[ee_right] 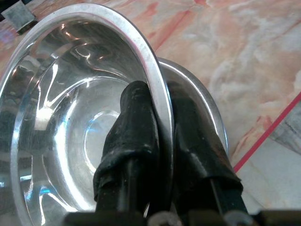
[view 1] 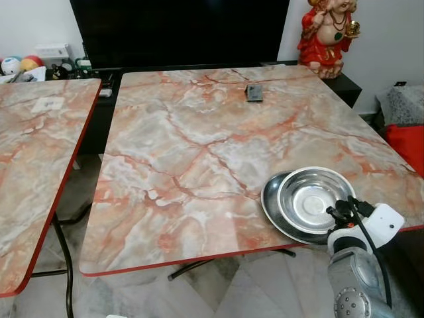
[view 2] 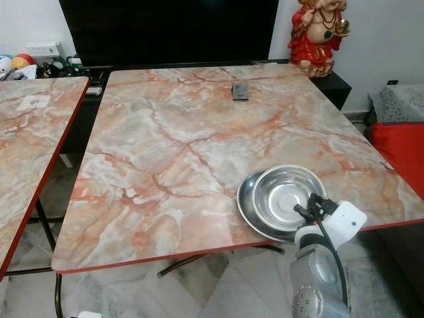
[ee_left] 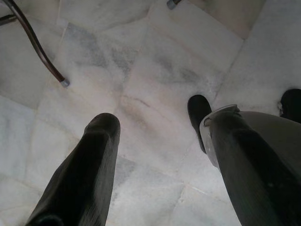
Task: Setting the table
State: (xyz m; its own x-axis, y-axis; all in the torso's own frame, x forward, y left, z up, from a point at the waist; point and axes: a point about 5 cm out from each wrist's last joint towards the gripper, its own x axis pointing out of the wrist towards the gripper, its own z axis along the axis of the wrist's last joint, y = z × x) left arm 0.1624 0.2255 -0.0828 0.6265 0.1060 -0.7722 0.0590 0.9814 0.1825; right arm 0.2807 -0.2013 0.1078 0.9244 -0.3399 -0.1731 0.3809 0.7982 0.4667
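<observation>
Two steel dishes are at the near right corner of the marble-patterned counter (view 1: 199, 165), close to its red front edge: a bowl (view 1: 317, 197) held just above a wider plate (view 1: 270, 202) whose rim shows on the bowl's left side. The right pincer (ee_right: 160, 117) is pressed together on the bowl's near rim, one black finger (ee_right: 136, 127) inside the bowl and the other outside it, over the plate, as the right wrist view shows. From the head views the right arm's silver forearm and white wrist housing rise from below the counter edge to that rim. The left pincer (ee_left: 160, 155) hangs low over the pale marble floor (ee_left: 155, 80) with its two black fingers spread apart, a dark table leg (ee_left: 35, 47) near it. Farther across the counter, toward its far edge, lies a small dark flat object (view 1: 254, 93), well apart from the dishes. A second counter (view 1: 33, 165) of the same pattern stands to the left. Beyond, a red and gold figurine (view 1: 327, 33) stands on a dark low cabinet (view 1: 344, 85) beside a large black screen (view 1: 179, 30).
</observation>
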